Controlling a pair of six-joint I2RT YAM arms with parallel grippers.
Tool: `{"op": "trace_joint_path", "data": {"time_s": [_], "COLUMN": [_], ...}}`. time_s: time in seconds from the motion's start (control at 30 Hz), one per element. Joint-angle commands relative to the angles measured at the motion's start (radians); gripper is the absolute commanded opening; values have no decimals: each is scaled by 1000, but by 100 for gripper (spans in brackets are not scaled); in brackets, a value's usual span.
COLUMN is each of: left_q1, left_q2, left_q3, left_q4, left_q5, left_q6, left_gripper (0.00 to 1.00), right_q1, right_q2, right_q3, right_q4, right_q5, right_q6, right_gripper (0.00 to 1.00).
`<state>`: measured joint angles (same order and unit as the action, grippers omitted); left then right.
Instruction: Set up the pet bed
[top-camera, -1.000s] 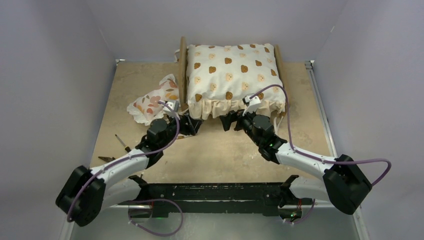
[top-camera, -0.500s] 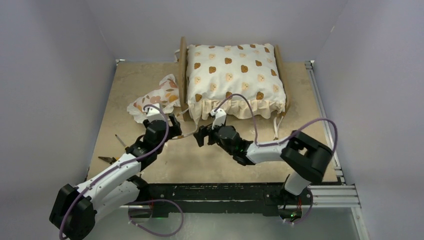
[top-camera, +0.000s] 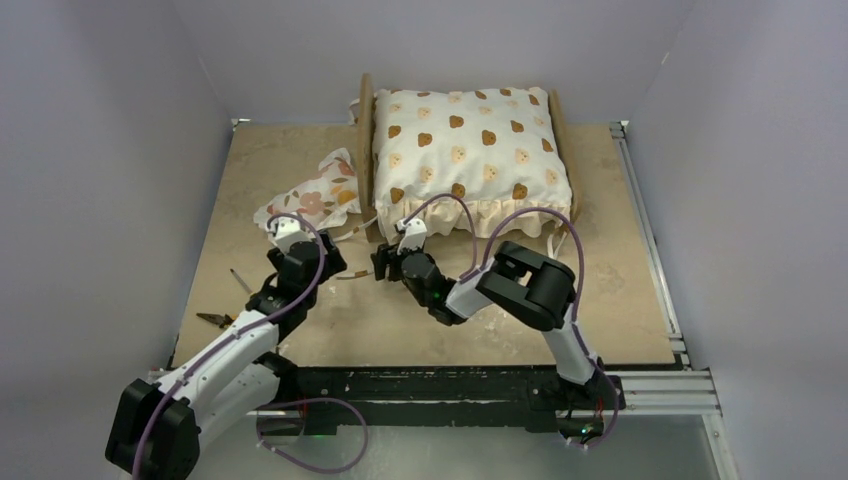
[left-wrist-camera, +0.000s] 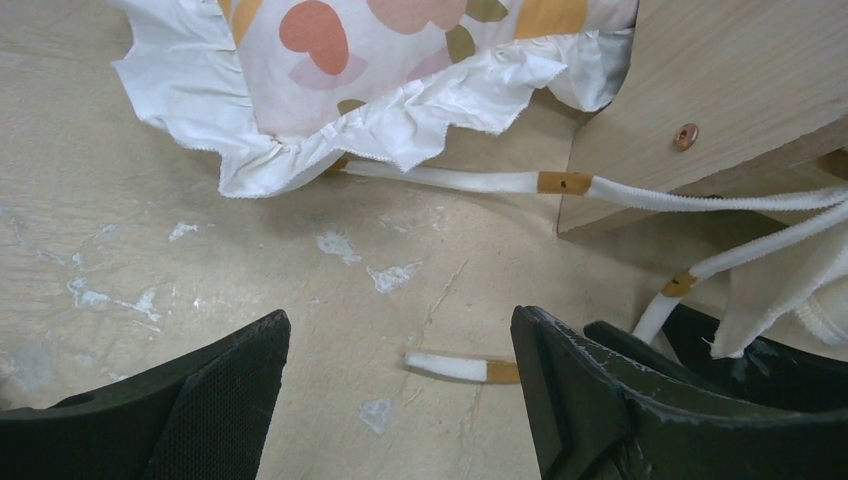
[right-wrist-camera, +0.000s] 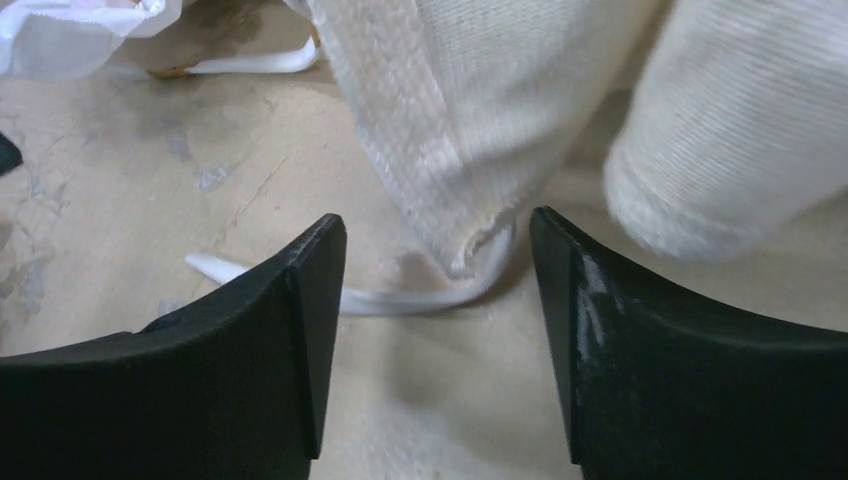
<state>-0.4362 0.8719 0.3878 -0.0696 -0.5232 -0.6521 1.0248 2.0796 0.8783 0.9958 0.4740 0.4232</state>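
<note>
The pet bed (top-camera: 366, 150) stands at the back of the table, its light-wood frame (left-wrist-camera: 720, 70) mostly hidden under a cream bear-print cushion (top-camera: 465, 145). A small floral pillow (top-camera: 310, 200) lies on the table left of it. My left gripper (top-camera: 335, 262) hovers open just off the bed's front left corner; a white tie string with a tan band (left-wrist-camera: 460, 368) lies on the table between its fingers (left-wrist-camera: 230, 400). My right gripper (top-camera: 380, 266) is open right beside it, low at the cushion's front left edge (right-wrist-camera: 470, 100), with a white string (right-wrist-camera: 400, 300) ahead of its jaws.
Two small dark tools (top-camera: 240, 280) (top-camera: 212, 319) lie on the board at the near left. A metal rail (top-camera: 650, 240) runs along the table's right side. White walls close in the left, back and right. More tie strings (left-wrist-camera: 700, 200) trail from the bed's corner.
My right arm has swung left from the cushion's front middle to its front left corner. My left gripper has pulled back toward me and to the left.
</note>
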Motion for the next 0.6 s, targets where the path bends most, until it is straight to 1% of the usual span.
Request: {"op": "trace_joint_path", "data": {"time_s": [0.0,0.03,0.1,0.17,0.2,0.23,0.27,0.33,0.43,0.57], "left_q1": [12,14,18,20,20,21,21,22,26,28], "left_q2": [19,27,42,58,73,89,106,147,234,368], "left_q3": [3,6,11,18,23,31,37,48,93,169], "left_q4": [45,46,48,51,54,51,52,54,103,148], "left_q5": [19,17,17,18,18,10,-1,-25,-59,-54], "left_q6": [-1,1,4,15,25,33,40,53,75,105], "left_gripper": [81,81,81,81,81,81,81,81,81,80], "right_q1": [0,0,0,-2,-2,-2,-2,-2,-2,-5], "right_q2": [59,75,92,82,67,47,26,-25,-81,-115], "right_q3": [78,83,76,50,25,4,-15,-54,-88,-97], "right_q4": [65,57,48,44,39,23,-3,-33,-78,-112], "right_q5": [64,71,87,96,101,105,102,101,126,135], "right_q6": [-26,-26,-25,-24,-22,-12,2,14,19,21], "right_gripper": [63,58,45,26,13,5,0,0,0,0]}}
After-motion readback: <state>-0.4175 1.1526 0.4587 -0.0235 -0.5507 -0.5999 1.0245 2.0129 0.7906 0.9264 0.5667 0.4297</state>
